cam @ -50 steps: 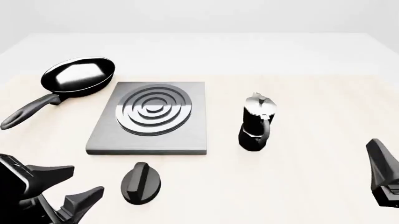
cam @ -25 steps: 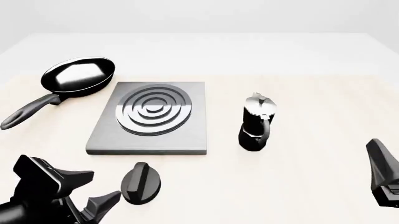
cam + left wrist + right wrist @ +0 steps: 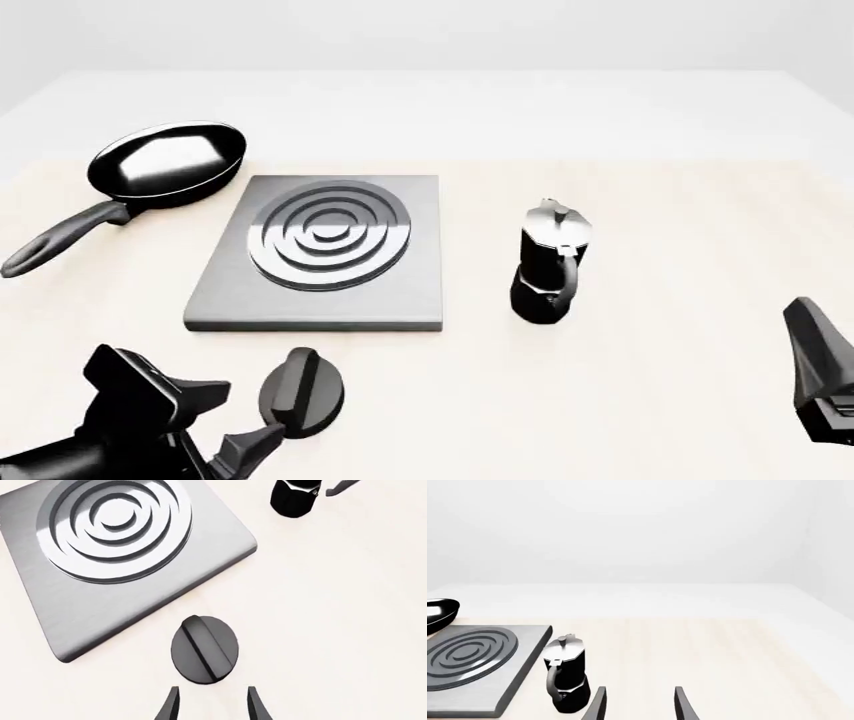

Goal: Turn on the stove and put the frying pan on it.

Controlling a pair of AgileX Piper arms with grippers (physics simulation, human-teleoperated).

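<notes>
The stove (image 3: 320, 305) is a flat grey slab with ring burner (image 3: 331, 235) near the table's middle. Its separate black knob (image 3: 304, 392) lies just in front of it. My left gripper (image 3: 234, 422) is open, close to the knob's left front side and not touching it. In the left wrist view the knob (image 3: 204, 649) lies just ahead of the open gripper (image 3: 212, 704), with the stove (image 3: 200, 565) beyond. The glossy black frying pan (image 3: 167, 163) rests left of and behind the stove, handle pointing toward the front left. My right gripper (image 3: 639, 705) is open and empty at the right edge.
A black moka pot (image 3: 550, 262) with a silver lid stands upright right of the stove, also seen in the right wrist view as the moka pot (image 3: 566, 680). One finger of the right gripper (image 3: 817, 365) shows at the front view's right border.
My left gripper has moved right and forward, from the bottom left corner up to the knob. The right arm, pan, stove and moka pot have not moved.
</notes>
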